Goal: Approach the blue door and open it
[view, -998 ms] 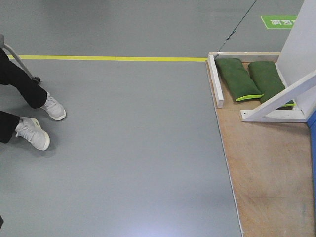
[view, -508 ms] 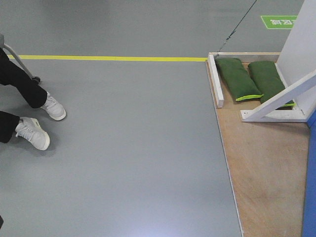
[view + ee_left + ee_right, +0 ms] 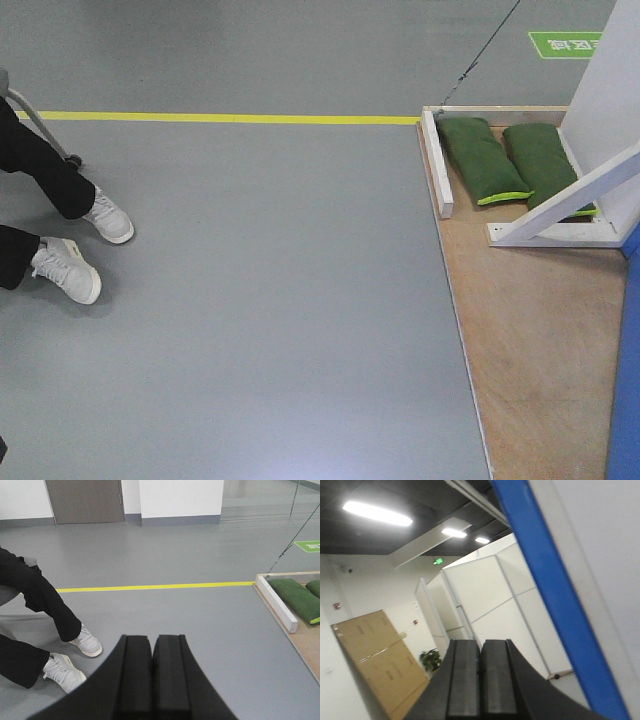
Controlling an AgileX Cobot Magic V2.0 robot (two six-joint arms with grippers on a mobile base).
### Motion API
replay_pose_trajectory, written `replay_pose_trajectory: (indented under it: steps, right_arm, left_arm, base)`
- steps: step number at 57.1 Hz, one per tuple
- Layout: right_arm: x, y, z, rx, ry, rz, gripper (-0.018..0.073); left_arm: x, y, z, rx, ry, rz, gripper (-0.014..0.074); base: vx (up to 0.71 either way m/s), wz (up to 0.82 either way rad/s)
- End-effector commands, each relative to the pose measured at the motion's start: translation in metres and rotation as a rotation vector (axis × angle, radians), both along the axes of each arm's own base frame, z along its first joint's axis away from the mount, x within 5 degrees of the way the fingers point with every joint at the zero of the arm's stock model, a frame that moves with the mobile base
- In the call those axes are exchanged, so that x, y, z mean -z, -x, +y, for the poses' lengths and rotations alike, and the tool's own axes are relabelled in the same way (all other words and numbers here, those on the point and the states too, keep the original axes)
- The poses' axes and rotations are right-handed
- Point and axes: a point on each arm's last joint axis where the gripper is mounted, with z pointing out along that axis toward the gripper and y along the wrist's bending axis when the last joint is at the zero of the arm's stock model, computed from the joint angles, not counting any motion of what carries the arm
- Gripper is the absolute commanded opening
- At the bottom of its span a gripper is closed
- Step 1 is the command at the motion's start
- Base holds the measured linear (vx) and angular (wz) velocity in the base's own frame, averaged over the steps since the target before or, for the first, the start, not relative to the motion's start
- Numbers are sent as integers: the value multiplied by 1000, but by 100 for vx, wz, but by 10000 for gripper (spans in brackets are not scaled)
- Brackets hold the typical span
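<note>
The blue door shows only as a strip along the right edge of the front view (image 3: 628, 400), above the plywood base. In the right wrist view its bright blue edge (image 3: 558, 595) runs diagonally down the right side, next to a white surface. Its handle is out of view. My right gripper (image 3: 481, 641) is shut and empty, pointing upward just left of that blue edge. My left gripper (image 3: 152, 637) is shut too, holding nothing, aimed over the grey floor.
A seated person's legs and white sneakers (image 3: 68, 270) are at the left, by a chair leg (image 3: 40, 128). A yellow floor line (image 3: 230, 118) crosses the back. The plywood base (image 3: 530, 340) carries two green sandbags (image 3: 483, 160) and white frame braces (image 3: 570, 205).
The blue strip at the right edge of the front view has widened leftward over the last second. The person's feet and the base have not shifted.
</note>
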Motion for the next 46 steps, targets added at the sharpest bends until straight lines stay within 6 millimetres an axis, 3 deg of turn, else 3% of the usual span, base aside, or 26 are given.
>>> replay_pose_trajectory:
  steps: [1,8,14,31,37,46]
  right_arm:
    - [-22,21,25,116,142,-5,12]
    - [-19,43,22,207,135,-7,12]
    - [-11,61,7,269,108,-9,12]
    - [36,94,-73,356,52,-25,12]
    - [52,92,-96,363,29,23,12]
    - [74,66,-128,300,-10,76,12]
  left_arm:
    - [-17,1,-1,11,10,-123,73]
    - [-17,1,-1,11,10,-123,73]
    - [-17,1,-1,11,10,-123,73]
    - [-17,1,-1,11,10,-123,73]
    - [-17,1,-1,11,10,-123,73]
    - [-17,1,-1,11,10,-123,73]
  base:
    - [0,0]
    - [0,0]
    - [0,0]
    - [0,0]
    - [0,0]
    - [0,0]
